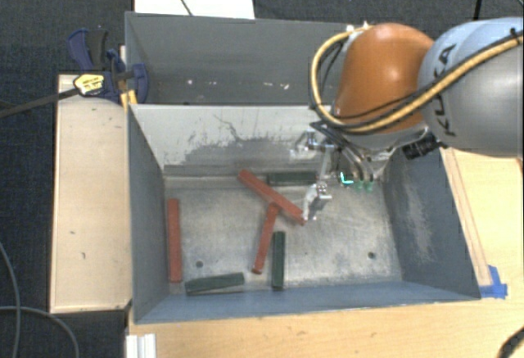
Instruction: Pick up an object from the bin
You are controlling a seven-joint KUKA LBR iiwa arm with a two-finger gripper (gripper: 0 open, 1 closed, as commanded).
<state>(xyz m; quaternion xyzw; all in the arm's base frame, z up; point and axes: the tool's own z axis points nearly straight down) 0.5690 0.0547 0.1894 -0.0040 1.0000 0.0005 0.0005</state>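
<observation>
My gripper (315,202) hangs low in the right middle of the bin, under the arm's orange cover. Its tip is at the lower right end of a red stick (268,194) that lies slantwise from upper left to lower right. Whether it touches that stick I cannot tell. A second red stick (264,240) leans from under the first one toward the front. Beside it a dark green stick (278,260) lies nearly upright in the view. Another dark green stick (291,178) lies along the back wall, just left of the gripper.
A third red stick (173,240) lies along the left wall. A dark green stick (214,284) rests crosswise at the front wall. The arm and its cables cover the bin's upper right part. Bare floor shows to the right of the gripper.
</observation>
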